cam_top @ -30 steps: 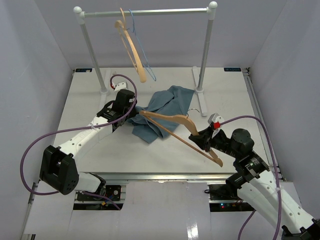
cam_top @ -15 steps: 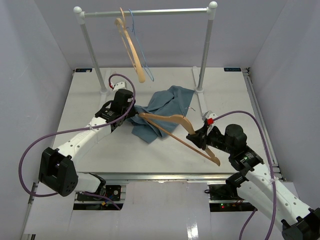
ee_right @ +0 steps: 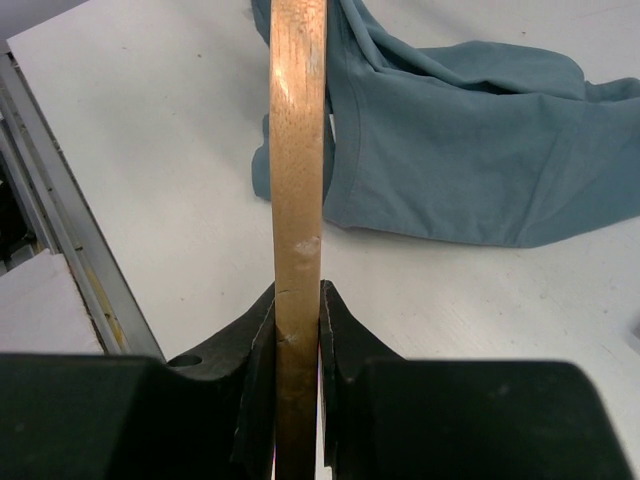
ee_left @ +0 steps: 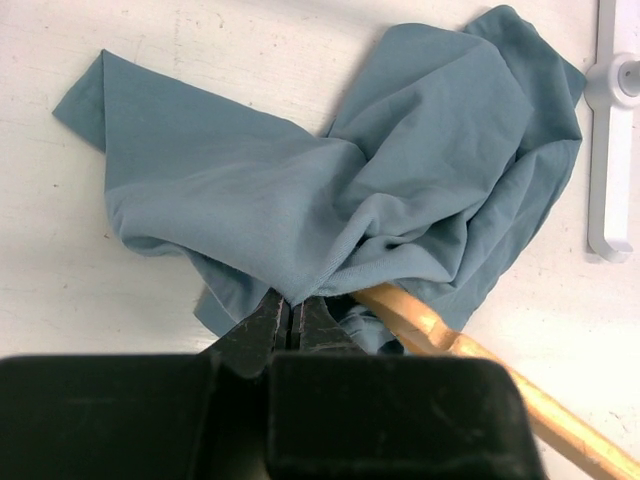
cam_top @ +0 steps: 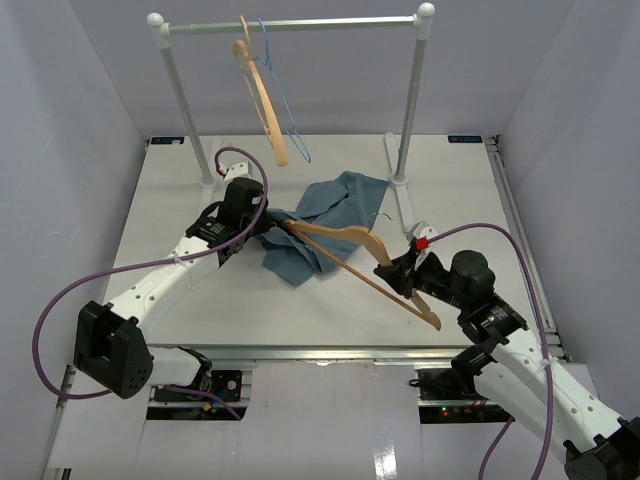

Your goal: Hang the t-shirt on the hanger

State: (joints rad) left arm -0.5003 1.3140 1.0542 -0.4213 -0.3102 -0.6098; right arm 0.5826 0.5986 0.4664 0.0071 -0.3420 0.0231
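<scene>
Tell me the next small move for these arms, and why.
Probably ease the right gripper forward a little, sliding the light wooden triangular hanger further into the dusty teal-blue cloth t-shirt. The left gripper is shut on a shirt edge, and the hanger's end lies right beside that pinch, partly under cloth. Whether it sits inside an opening, I cannot tell.

We're looking into a robotics lab cell: plain pale walls (cam_top: 70,120) are boxing in a white table (cam_top: 170,200) at left, right and top. The left arm (cam_top: 165,275) and right arm (cam_top: 530,375) are sitting bolted by a metal frame (cam_top: 300,353) along the bottom edge, purple cables (cam_top: 36,340) trailing. A white clothes rack (cam_top: 340,22) is standing top centre.
</scene>
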